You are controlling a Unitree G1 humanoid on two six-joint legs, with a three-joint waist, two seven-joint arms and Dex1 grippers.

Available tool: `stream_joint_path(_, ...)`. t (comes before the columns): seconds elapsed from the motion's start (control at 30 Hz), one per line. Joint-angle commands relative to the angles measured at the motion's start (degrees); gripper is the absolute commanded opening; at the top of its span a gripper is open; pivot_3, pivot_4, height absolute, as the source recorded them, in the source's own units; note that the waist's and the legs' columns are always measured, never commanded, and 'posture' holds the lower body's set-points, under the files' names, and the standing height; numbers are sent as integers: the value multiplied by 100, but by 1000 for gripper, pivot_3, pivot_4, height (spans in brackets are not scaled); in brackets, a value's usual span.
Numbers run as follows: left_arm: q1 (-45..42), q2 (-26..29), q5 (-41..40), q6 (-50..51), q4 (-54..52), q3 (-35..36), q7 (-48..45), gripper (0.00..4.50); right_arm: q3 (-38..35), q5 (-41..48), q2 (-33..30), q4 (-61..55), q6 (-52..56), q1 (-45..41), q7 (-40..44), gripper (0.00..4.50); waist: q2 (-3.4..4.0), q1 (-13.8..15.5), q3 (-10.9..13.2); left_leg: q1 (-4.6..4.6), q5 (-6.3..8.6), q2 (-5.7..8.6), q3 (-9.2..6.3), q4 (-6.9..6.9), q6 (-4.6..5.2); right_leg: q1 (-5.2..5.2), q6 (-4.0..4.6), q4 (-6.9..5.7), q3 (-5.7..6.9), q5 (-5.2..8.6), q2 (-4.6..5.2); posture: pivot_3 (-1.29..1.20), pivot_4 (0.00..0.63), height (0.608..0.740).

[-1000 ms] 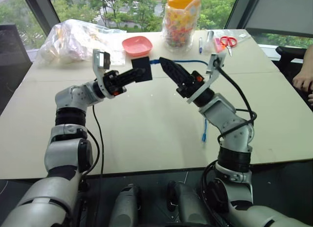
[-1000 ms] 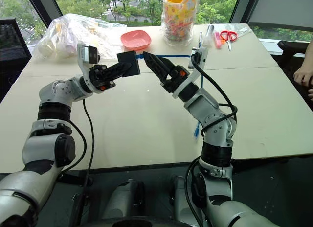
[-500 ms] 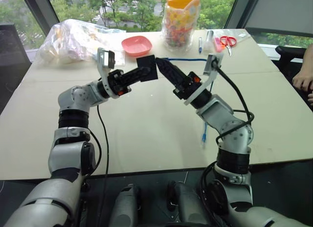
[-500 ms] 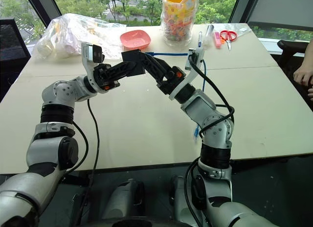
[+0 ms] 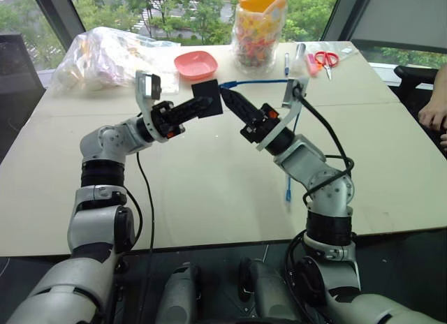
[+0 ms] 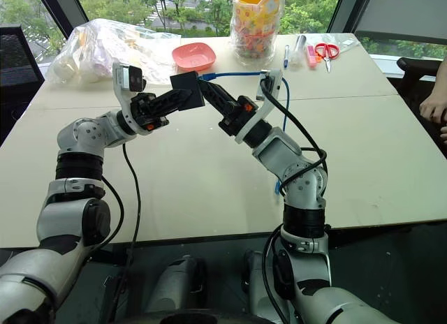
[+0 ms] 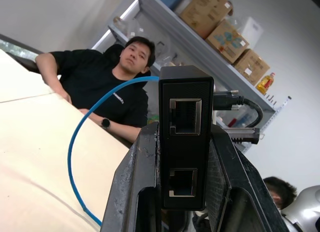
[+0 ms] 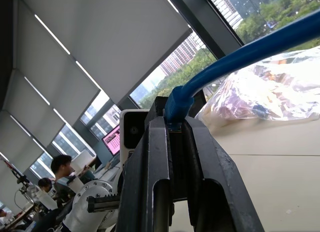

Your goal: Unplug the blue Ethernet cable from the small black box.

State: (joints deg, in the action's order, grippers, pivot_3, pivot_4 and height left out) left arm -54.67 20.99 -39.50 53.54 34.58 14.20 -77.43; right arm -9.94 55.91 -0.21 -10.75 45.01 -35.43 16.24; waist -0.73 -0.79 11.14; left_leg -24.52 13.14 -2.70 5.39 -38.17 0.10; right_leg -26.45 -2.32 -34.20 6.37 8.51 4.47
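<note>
The small black box (image 5: 207,98) is held up above the table, with my left gripper (image 5: 201,105) shut on it. Its two ports face the left wrist camera (image 7: 184,142). The blue Ethernet cable (image 5: 258,82) leaves the box's far side, arcs to the right and drops to the table, where its free end (image 5: 287,193) lies. My right gripper (image 5: 226,95) is right beside the box and shut on the cable's blue plug boot (image 8: 176,104), which sits between its fingers (image 8: 150,157).
At the back of the table are a pink bowl (image 5: 195,64), a clear jar of colourful items (image 5: 258,27), a crumpled plastic bag (image 5: 105,55), pens (image 5: 286,62) and red scissors (image 5: 325,59). A person's hand (image 5: 433,114) rests at the table's right edge.
My right gripper has closed its fingers on the cable's plug end next to the box. The left gripper has kept holding the box in place.
</note>
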Motion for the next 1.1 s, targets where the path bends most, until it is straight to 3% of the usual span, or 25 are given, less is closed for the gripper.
stream_joint_path(0.03, -27, -1, -162, 37, -276, -78, -50, 493, 73, -33, 21, -49, -172, -71, 39, 24, 0, -2, 0, 0, 0, 0, 0, 0, 0, 0, 0, 0, 0, 0, 0, 0, 150, 740)
stream_joint_path(0.13, -29, -4, -164, 22, -271, -65, -28, 493, 129, -93, -4, -38, -190, -25, 60, 1143, 0, -4, 0, 0, 0, 0, 0, 1, 0, 0, 2, 1, 0, 2, 0, 0, 150, 740)
stream_joint_path(0.3, -13, 5, -192, 22, -291, -63, -6, 493, 169, -177, -41, 62, -238, -56, 71, 3697, 0, -4, 0, 0, 0, 0, 0, 2, 0, -1, 4, 1, 0, 3, 0, 0, 150, 740)
stream_joint_path(1.1, 51, 27, -426, 88, -391, -93, 122, 493, 4, 11, 60, 152, -573, 47, 148, 3697, 1, -5, 0, -5, 1, -1, -1, 6, 0, -4, 6, 9, 2, 5, 0, 0, 150, 740)
